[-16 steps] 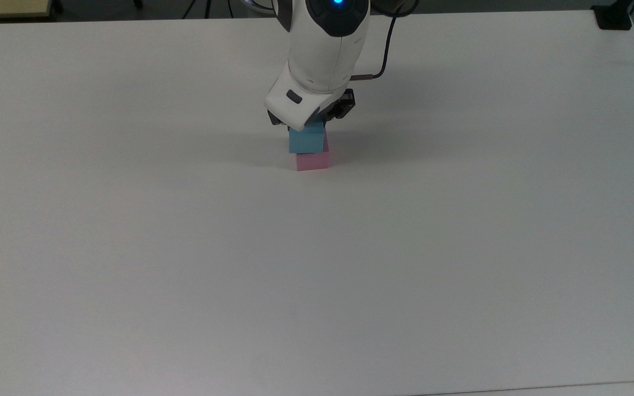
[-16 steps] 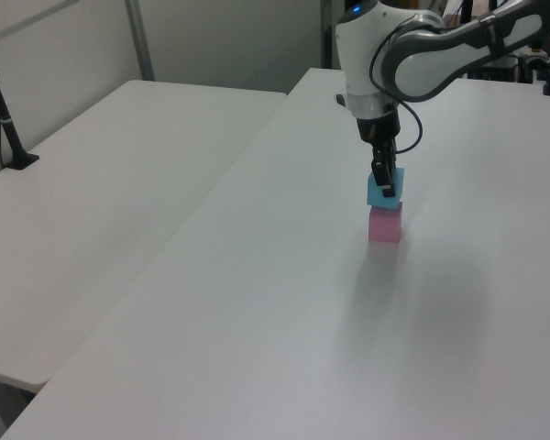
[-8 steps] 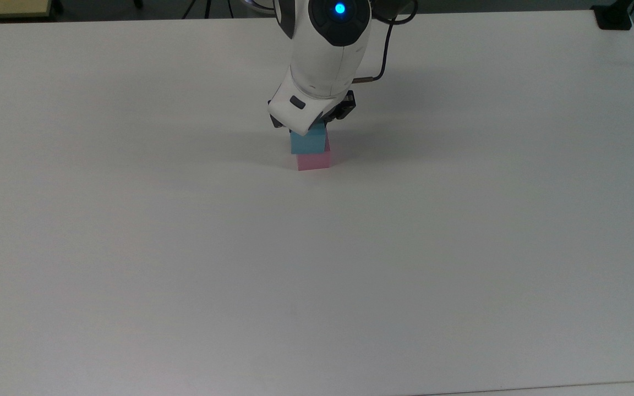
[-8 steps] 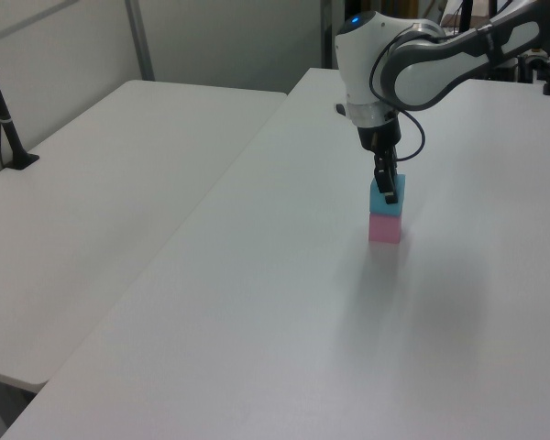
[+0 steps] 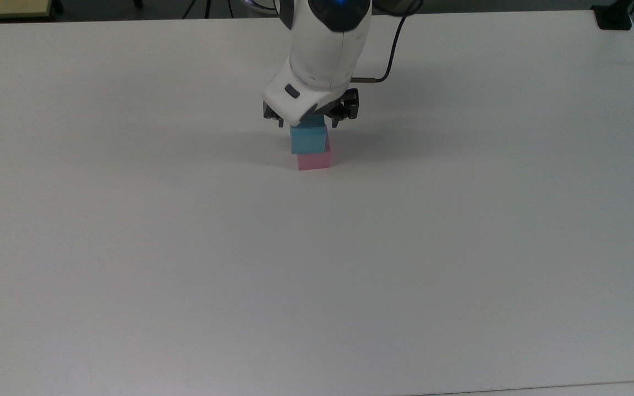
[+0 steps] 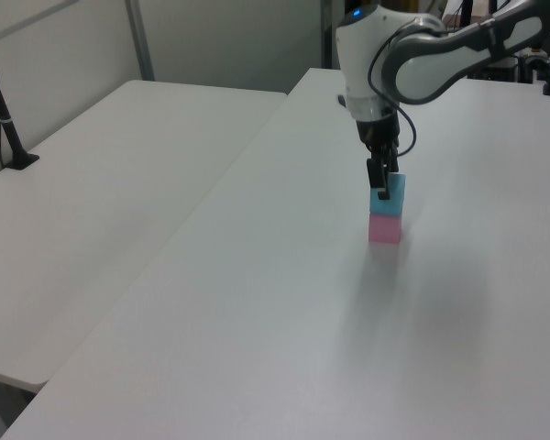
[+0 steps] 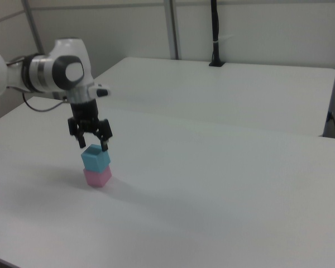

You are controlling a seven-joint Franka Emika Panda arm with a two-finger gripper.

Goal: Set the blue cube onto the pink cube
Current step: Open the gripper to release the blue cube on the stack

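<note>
And there's the release! The hand has let go: a moment ago its fingers were clamped on the blue cube, and now they stand spread apart, lifted just above the cube's top face in the right view. The blue cube sits on the pink cube, touching it and bearing on it with nothing else holding it. In the top view the blue one is set a touch toward the top view's left, so a sliver of pink shows at its right side, but it looks square enough to stay put. By my reading the stacking itself is done; what's left is getting the arm away cleanly.

In the left view one dark fingertip hangs in front of the blue cube's upper face, so the fingers are very close to it. A straight rise looks like the safe call; any sideways drift at this height could nudge the top cube off.

Room is no problem. The stack stands on the white desk toward the far edge in the top view, about midway between the side edges, well apart from every edge and corner. The desk surface around it is bare on all sides, with a second desk alongside in the left view.
</note>
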